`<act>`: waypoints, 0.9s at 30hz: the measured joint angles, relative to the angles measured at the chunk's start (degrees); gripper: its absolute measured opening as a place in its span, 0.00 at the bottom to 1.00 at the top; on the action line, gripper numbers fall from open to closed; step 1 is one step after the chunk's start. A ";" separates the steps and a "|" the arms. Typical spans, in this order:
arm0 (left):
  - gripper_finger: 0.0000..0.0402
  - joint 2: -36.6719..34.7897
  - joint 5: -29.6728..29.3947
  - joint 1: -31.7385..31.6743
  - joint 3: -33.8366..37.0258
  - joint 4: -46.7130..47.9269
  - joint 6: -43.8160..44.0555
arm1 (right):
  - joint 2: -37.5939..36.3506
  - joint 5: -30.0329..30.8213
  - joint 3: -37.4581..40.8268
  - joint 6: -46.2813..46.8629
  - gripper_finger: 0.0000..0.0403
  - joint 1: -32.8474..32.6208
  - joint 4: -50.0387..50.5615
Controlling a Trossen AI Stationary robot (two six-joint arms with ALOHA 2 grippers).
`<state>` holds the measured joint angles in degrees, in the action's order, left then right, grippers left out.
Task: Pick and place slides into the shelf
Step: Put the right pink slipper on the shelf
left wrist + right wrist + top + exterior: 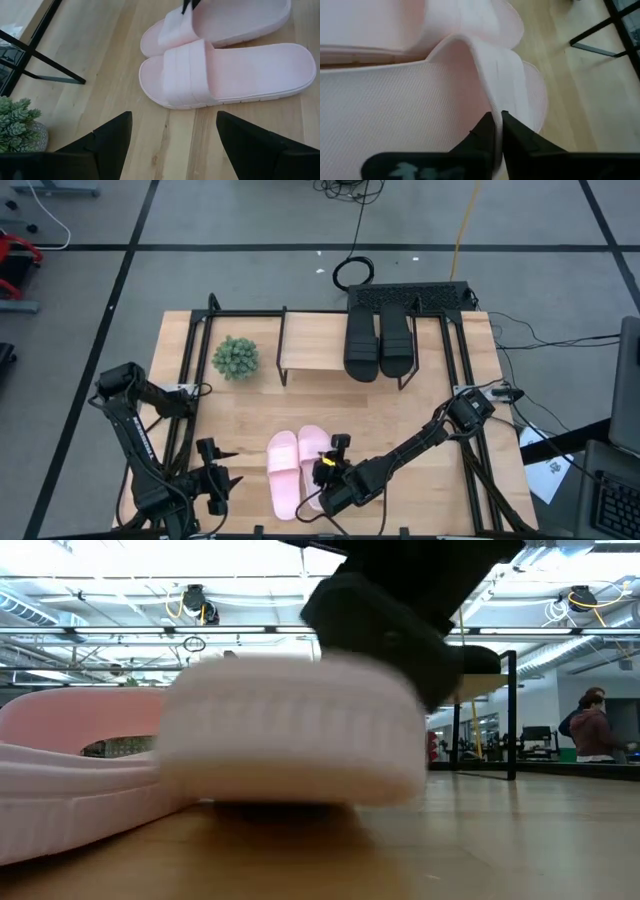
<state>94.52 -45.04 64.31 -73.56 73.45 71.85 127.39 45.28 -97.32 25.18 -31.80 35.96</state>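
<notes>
Two light pink slides lie side by side near the table's near edge: the left one (283, 472) and the right one (313, 458), soles down. My right gripper (336, 457) is shut on the right slide's strap (507, 75). In the low view that slide (290, 730) fills the foreground under the dark gripper (400, 610). My left gripper (172, 135) is open, raised over the table to the left of the pink pair (230, 75). Two black slides (380, 340) lie on the shelf's light wood board (315, 340) at the far side. My right gripper pinches the right pink slide's strap at its heel-side edge (496, 107) between the two fingers, one finger (482, 127) on the strap's inner face and one (517, 130) on its outer face. The fingers come slanting down from the table's right and near side. The slide's heel end is raised off the table.
A small green potted plant (235, 357) stands left of the shelf. Black metal rails (190, 380) run along the table's left and right sides (462, 370). Bare wood lies between the pink pair and the shelf (330, 410). A person (590, 730) stands far off in the room.
</notes>
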 joint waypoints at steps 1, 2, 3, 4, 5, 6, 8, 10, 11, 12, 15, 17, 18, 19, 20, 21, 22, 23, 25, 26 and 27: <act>0.73 0.00 0.00 0.00 0.00 0.00 0.02 | 0.00 0.13 0.00 0.36 0.02 0.20 0.06; 0.73 0.00 0.00 0.00 0.00 0.00 0.05 | 0.00 0.18 -0.02 0.55 0.02 0.32 0.05; 0.73 0.00 0.00 0.00 0.00 0.00 0.07 | 0.00 0.16 -0.02 0.62 0.01 0.45 0.05; 0.73 0.00 0.00 0.00 0.00 0.00 0.07 | 0.00 0.15 -0.02 0.67 0.01 0.55 0.05; 0.73 0.00 0.02 0.00 0.00 -0.02 0.07 | 0.00 0.13 -0.02 0.69 0.01 0.64 0.03; 0.73 0.00 0.02 0.00 0.00 -0.01 0.07 | 0.00 0.11 -0.02 0.71 0.01 0.69 0.08; 0.73 0.00 0.02 0.00 0.00 0.00 0.07 | -0.20 0.16 -0.07 0.83 0.01 0.69 0.56; 0.73 0.00 0.02 0.00 0.00 0.00 0.09 | -0.66 0.99 -0.07 1.51 0.01 0.60 1.38; 0.73 0.00 0.02 0.00 0.00 -0.02 0.09 | -1.10 1.20 -0.04 1.58 0.01 0.62 1.96; 0.73 0.00 0.02 0.00 0.00 -0.02 0.11 | -1.55 1.38 -0.07 1.61 0.01 0.63 2.50; 0.73 0.00 0.03 0.00 0.00 0.01 0.15 | -3.19 3.03 -1.39 1.13 0.01 0.36 5.46; 0.73 0.00 0.04 0.00 0.00 -0.04 0.19 | -4.26 4.67 -3.40 0.85 0.00 0.30 8.33; 0.73 0.00 0.04 0.00 0.00 -0.01 0.20 | -4.63 5.57 -4.58 0.60 0.00 0.27 10.00; 0.73 -0.02 0.04 0.00 0.00 -0.03 0.20 | -5.08 6.31 -5.61 -0.05 0.00 0.23 11.52; 0.73 -0.02 0.04 0.00 0.00 -0.04 0.20 | -5.38 6.95 -6.68 -0.69 0.00 0.23 12.90; 0.73 -0.02 0.04 0.00 0.00 -0.02 0.20 | -5.65 7.60 -7.74 -1.72 0.00 0.25 13.85; 0.73 -0.02 0.04 0.00 0.00 -0.02 0.16 | -5.95 8.53 -8.71 -2.71 0.00 0.40 14.69; 0.73 -0.02 0.04 0.00 0.00 -0.02 0.05 | -6.20 9.47 -9.64 -3.93 0.00 0.66 15.58; 0.73 -0.02 0.03 0.00 0.00 -0.03 0.03 | -7.32 11.47 -11.06 -6.05 0.00 1.36 17.28; 0.73 -0.02 0.04 0.00 0.00 0.00 0.02 | -7.88 12.35 -11.51 -7.55 0.00 1.89 17.37; 0.73 -0.02 0.04 0.00 0.00 -0.01 0.02 | -8.55 13.32 -11.85 -8.93 0.00 2.51 17.30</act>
<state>94.50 -44.99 64.31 -73.56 73.44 71.88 118.84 58.60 -109.16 16.25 -29.29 53.27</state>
